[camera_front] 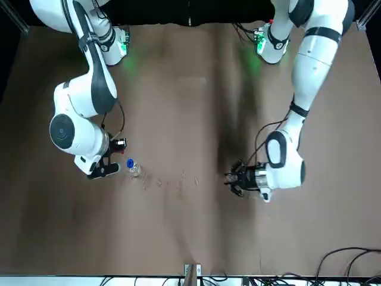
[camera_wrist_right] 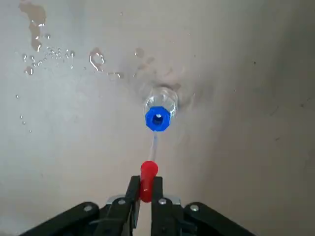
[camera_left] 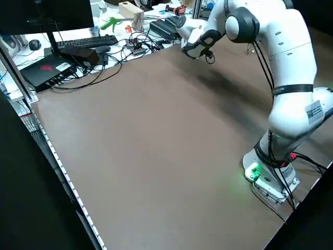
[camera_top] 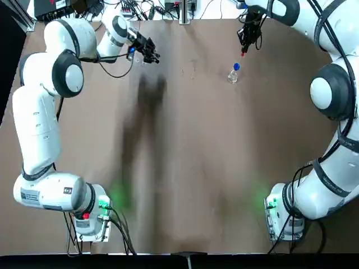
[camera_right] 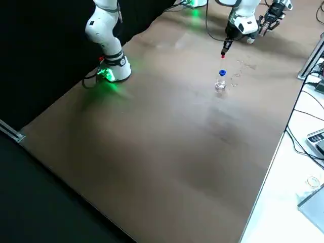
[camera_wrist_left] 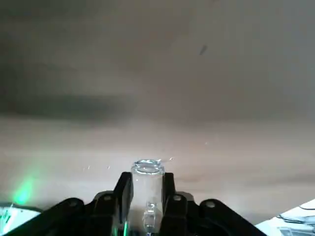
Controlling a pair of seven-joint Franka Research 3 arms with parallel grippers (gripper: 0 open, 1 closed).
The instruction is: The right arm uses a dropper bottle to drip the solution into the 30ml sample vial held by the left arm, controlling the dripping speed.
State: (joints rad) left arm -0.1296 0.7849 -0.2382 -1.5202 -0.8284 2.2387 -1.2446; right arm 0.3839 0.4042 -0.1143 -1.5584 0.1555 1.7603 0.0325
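Observation:
The dropper bottle (camera_top: 233,74) stands on the brown table at the far right, clear with a blue neck collar (camera_wrist_right: 158,118). Its red-bulbed dropper (camera_wrist_right: 148,177) is lifted out and hangs just above the neck, and my right gripper (camera_top: 244,46) is shut on the bulb. The thin glass tube points down at the blue opening. Across the table at the far left, my left gripper (camera_top: 148,54) is shut on the 30ml sample vial (camera_wrist_left: 146,183), a colourless glass vial held upright with its open mouth clear of the fingers (camera_wrist_left: 122,192). The two grippers are well apart.
Spilled droplets (camera_wrist_right: 45,55) dot the table between the grippers, near the bottle. Cables, a keyboard (camera_left: 86,40) and other gear lie beyond the table's far edge. The arm bases with green lights (camera_top: 102,203) stand at the near edge.

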